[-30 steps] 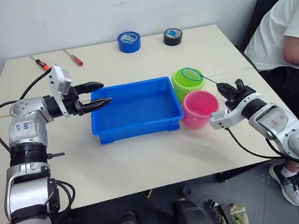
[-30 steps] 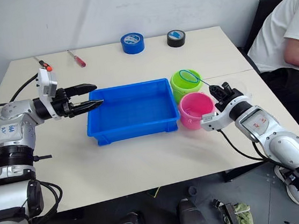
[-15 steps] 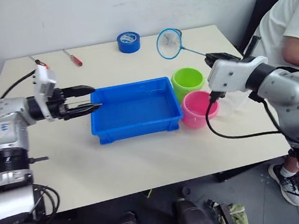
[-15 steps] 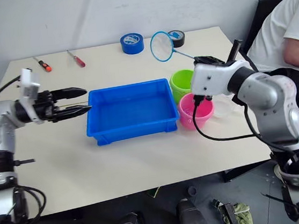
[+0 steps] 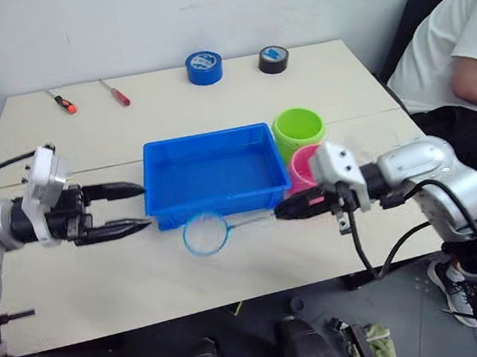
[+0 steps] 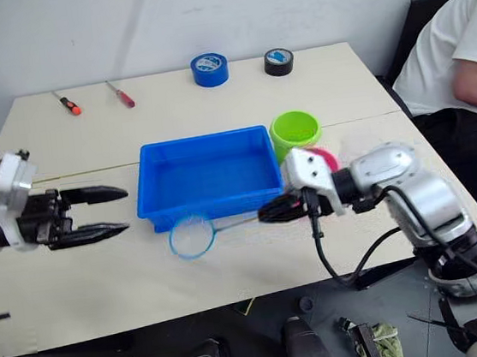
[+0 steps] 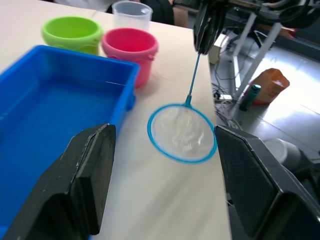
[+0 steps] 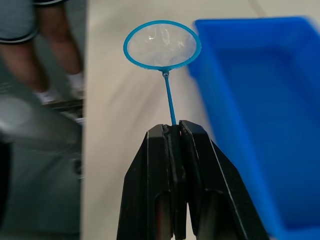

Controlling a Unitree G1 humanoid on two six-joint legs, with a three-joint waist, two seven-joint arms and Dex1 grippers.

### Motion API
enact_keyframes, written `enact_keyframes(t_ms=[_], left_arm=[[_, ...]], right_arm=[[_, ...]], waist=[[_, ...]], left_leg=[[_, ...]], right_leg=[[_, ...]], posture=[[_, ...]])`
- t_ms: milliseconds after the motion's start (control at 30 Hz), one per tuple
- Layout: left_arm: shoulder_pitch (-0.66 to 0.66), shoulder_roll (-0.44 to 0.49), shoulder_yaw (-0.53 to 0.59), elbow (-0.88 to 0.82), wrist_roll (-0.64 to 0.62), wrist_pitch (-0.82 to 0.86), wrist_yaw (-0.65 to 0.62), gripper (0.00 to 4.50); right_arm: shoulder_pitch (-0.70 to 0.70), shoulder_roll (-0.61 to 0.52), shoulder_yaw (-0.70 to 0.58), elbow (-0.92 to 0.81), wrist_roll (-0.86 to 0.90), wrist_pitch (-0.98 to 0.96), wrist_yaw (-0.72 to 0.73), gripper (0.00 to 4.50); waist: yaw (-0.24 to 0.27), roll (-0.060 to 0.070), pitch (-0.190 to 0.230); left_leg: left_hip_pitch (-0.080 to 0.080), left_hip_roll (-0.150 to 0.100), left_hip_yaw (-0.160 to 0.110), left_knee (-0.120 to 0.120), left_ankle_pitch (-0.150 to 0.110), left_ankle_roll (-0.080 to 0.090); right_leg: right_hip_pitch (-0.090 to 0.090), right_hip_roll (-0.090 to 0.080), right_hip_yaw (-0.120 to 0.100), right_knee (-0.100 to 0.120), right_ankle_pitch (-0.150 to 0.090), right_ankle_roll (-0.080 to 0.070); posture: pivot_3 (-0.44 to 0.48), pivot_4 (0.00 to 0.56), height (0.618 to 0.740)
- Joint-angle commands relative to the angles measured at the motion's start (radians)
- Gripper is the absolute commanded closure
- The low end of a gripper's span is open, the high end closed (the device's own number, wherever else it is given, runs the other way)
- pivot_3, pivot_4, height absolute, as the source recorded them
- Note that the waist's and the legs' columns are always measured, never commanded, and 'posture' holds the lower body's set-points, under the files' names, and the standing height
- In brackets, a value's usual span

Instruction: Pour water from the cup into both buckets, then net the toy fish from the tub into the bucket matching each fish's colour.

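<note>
The blue tub (image 5: 212,173) sits mid-table, with the green bucket (image 5: 298,128) and the pink bucket (image 5: 304,164) at its right end. The clear cup (image 7: 131,12) stands beyond the pink bucket. My right gripper (image 5: 282,213) is shut on the net's thin handle, well above the table in front of the pink bucket. The net's blue hoop (image 5: 206,233) is just in front of the tub's near wall, held clear above the table. My left gripper (image 5: 145,206) is open and empty, left of the tub, its fingers pointing at the hoop. The toy fish are out of view.
A blue tape roll (image 5: 205,66) and a black tape roll (image 5: 274,58) lie at the table's back edge. Two red-handled screwdrivers (image 5: 62,101) lie at the back left. A person (image 5: 456,42) sits at the right. The hoop is near the table's front edge.
My right gripper swung the net from above the buckets leftward, in front of the tub. The left gripper drew back to the left, away from the tub.
</note>
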Motion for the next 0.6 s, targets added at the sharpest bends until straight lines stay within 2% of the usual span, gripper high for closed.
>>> enact_keyframes(t_ms=[33,233,333,433,600], left_arm=[[0.049,-0.014,0.016,-0.098,-0.030,-0.002,0.049,1.04],[0.097,-0.083,-0.064,-0.116,0.028,-0.095,0.102,1.04],[0.105,-0.105,-0.109,-0.069,0.068,-0.159,0.101,1.04],[0.105,-0.108,-0.133,-0.034,0.090,-0.201,0.090,1.04],[0.105,-0.091,-0.154,-0.004,0.105,-0.238,0.063,1.04]], right_arm=[[0.000,0.054,0.064,0.041,-0.029,-0.049,-0.016,4.50],[0.007,0.169,0.164,0.199,-0.145,-0.218,-0.068,4.50],[-0.007,0.236,0.212,0.351,-0.224,-0.346,-0.103,4.50],[-0.029,0.275,0.223,0.465,-0.266,-0.426,-0.108,4.50],[-0.052,0.298,0.212,0.563,-0.291,-0.501,-0.095,4.50]], waist=[[0.001,0.000,0.000],[0.004,0.000,0.000],[0.003,-0.001,-0.001],[-0.001,-0.001,-0.001],[-0.001,-0.001,-0.001]], left_leg=[[0.000,0.000,0.000,0.000,0.000,0.000],[0.000,-0.002,0.000,0.001,0.000,0.000],[0.000,-0.002,0.000,0.000,0.000,0.000],[0.000,-0.002,0.000,0.000,0.000,0.000],[0.000,-0.002,0.000,0.000,0.000,0.000]], right_leg=[[0.000,0.000,0.000,0.000,0.000,0.000],[0.000,0.000,0.000,0.000,0.000,0.000],[0.000,-0.001,0.000,-0.001,0.000,0.000],[0.000,0.000,0.000,0.000,0.000,0.000],[0.000,0.000,0.000,-0.001,0.000,0.000]], posture=[[0.000,0.150,0.734],[0.000,0.150,0.734],[0.000,0.150,0.734],[0.000,0.150,0.734],[0.000,0.150,0.734]])
